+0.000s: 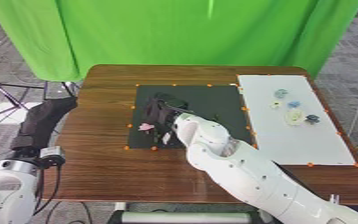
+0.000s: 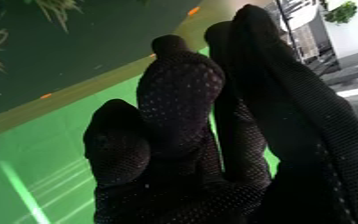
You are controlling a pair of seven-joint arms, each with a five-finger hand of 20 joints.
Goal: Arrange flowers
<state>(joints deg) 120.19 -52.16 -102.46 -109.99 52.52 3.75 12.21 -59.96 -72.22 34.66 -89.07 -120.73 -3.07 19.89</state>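
My right hand [image 1: 162, 107] is over the left part of the black mat [image 1: 220, 95]. In the right wrist view that hand [image 2: 180, 100] has loosely bent and straighter fingers, with nothing visible between them. A pink flower [image 1: 146, 127] lies on the mat close to the hand, and a small white piece [image 1: 167, 136] is by the wrist. Pale spiky greenery [image 2: 55, 7] shows beyond the fingers in the right wrist view. Several blue, cream and dark flowers, among them a large cream one [image 1: 294, 117], lie on the white board [image 1: 313, 145]. My left hand [image 1: 47, 117] is open, left of the table.
The brown wooden table [image 1: 95, 170] carries the mat and the board, both bordered by small orange markers. A green curtain [image 1: 184, 35] hangs behind it. My right arm crosses the table's front right part. Stands with thin dark legs are on the floor at the left.
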